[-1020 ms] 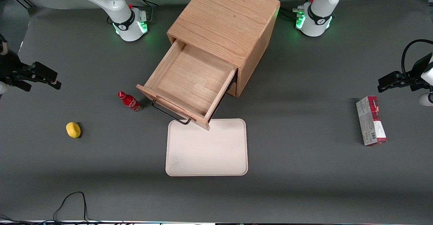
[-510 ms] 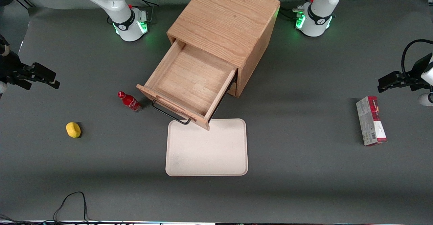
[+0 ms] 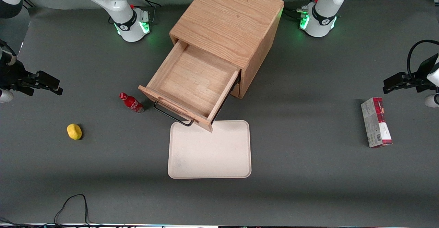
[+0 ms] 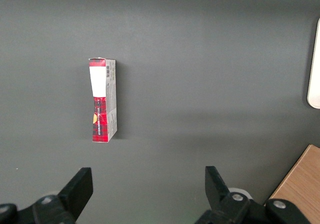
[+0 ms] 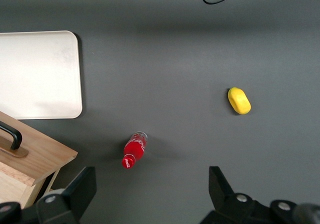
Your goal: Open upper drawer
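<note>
Standing pulled well out of the oak cabinet (image 3: 233, 29), the upper drawer (image 3: 192, 84), its light wood box bare inside, its thin black wire handle (image 3: 171, 115) across the front, the front corner overhanging the far edge of a cream tray (image 3: 209, 152) on the dark grey table (image 3: 308, 180). Well apart from the drawer, toward the working arm's end of the table, the gripper (image 3: 51, 85), raised above the table and holding nothing. Spread wide, both fingers (image 5: 82, 186) with open mat between them in the right wrist view. Below the gripper in that view, a red bottle (image 5: 134, 150) standing on the mat just beside the drawer's front corner (image 5: 35, 156), apart from it. Farther from the drawer than the bottle, and nearer the front camera than the gripper, a small yellow lemon-like object (image 3: 74, 131), well clear of everything else. Nearer the front camera again, at the table's edge, a looped black cable (image 3: 73, 205). Far from the gripper, toward the parked arm's end of the table, a red and grey carton (image 3: 376, 122) lying flat. Under the open drawer, only a sliver of the cabinet's lower front, too shadowed to tell more.
</note>
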Robot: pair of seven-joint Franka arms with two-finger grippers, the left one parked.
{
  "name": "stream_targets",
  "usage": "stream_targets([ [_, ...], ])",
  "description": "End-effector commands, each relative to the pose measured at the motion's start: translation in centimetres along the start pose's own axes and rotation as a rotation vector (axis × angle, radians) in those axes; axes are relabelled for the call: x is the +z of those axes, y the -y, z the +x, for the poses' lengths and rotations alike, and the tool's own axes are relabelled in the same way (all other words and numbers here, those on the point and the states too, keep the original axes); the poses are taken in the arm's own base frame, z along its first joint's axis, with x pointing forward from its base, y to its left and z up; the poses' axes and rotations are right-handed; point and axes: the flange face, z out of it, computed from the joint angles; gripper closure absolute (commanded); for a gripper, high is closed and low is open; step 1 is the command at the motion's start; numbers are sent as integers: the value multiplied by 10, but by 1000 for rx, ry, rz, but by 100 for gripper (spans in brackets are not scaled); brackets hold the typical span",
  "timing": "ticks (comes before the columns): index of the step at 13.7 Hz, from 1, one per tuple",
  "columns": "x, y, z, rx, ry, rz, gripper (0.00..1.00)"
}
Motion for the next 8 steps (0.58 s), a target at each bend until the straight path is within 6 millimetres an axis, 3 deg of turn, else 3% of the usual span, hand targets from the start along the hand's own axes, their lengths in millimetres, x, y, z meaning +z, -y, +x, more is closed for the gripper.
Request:
stream_targets([
  [1, -5, -4, 0, -7, 3, -16, 0],
  [8, -5, -15, -6, 8, 36, -29, 0],
])
